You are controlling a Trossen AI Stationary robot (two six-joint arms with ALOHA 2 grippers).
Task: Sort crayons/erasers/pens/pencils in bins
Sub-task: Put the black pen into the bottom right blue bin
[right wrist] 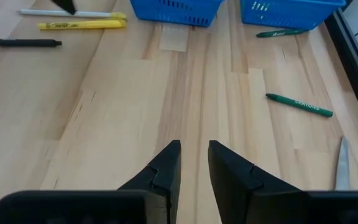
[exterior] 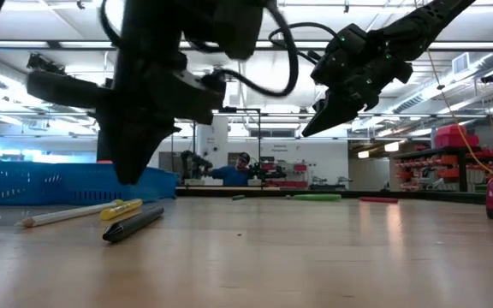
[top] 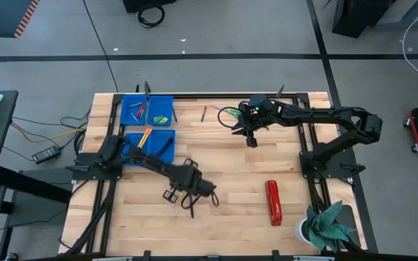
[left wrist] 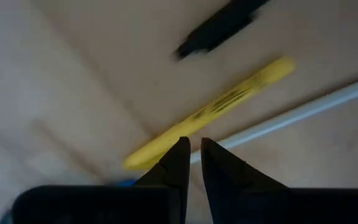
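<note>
Butcher-block table (top: 231, 174), lab room behind.

- Just in front of the bins (top: 149, 125): black pen (exterior: 133, 224), yellow stick (exterior: 122, 208) and white pencil (exterior: 62, 216), lying flat and close together.
- The yellow stick has black print along its barrel, too blurred to read.
- The left gripper (left wrist: 193, 148) hovers just above the yellow stick's end, off the wood. Its fingers (left wrist: 178, 158) are a thin slit apart with nothing between them.
- Red stapler (top: 273, 202) sits far from the bins on the opposite side. Potted plant (top: 326, 226) is at that corner.
- The four blue bins form a two-by-two block at the table's left rear.
- Front pair: one holds orange and yellow pencils (top: 145, 136), the other a dark stick.
- Rear pair: small red, green and yellow pieces, too small to name.
- Beside the rear bins, out on bare wood, are two green crayons (right wrist: 300, 104). Both carry pale lettering. The nearer one looks like "CRAYONS", not certain.
- The right gripper (right wrist: 194, 155) hangs in the air past those crayons, away from the bins. Its fingers are parted and empty, touching nothing.
- Beyond the table, a person (exterior: 242, 162) in a blue top stands among benches and shelving. No signage is legible.
</note>
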